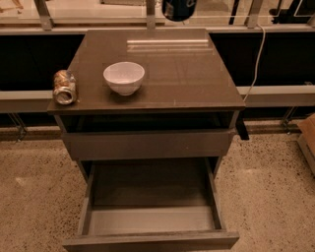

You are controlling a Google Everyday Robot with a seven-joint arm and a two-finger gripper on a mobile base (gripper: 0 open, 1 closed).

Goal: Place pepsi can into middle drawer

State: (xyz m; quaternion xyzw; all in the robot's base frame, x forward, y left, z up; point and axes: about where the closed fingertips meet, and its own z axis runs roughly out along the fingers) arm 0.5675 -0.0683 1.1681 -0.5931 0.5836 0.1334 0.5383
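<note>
The pepsi can (178,9) is dark blue and only its lower part shows, at the very top edge of the camera view, hanging above the back of the cabinet top (187,74). My gripper is out of view above the top edge, so the grasp itself is hidden. The middle drawer (150,219) is pulled wide open at the bottom of the cabinet. Its pale floor is bare and nothing lies in it. It is far below and in front of the can.
A white bowl (124,77) stands on the cabinet top, left of centre. A tan-and-orange can (65,87) lies on its side at the left edge. The shallower drawer front (147,143) sits above the open drawer. A pale cable (253,64) hangs at the right.
</note>
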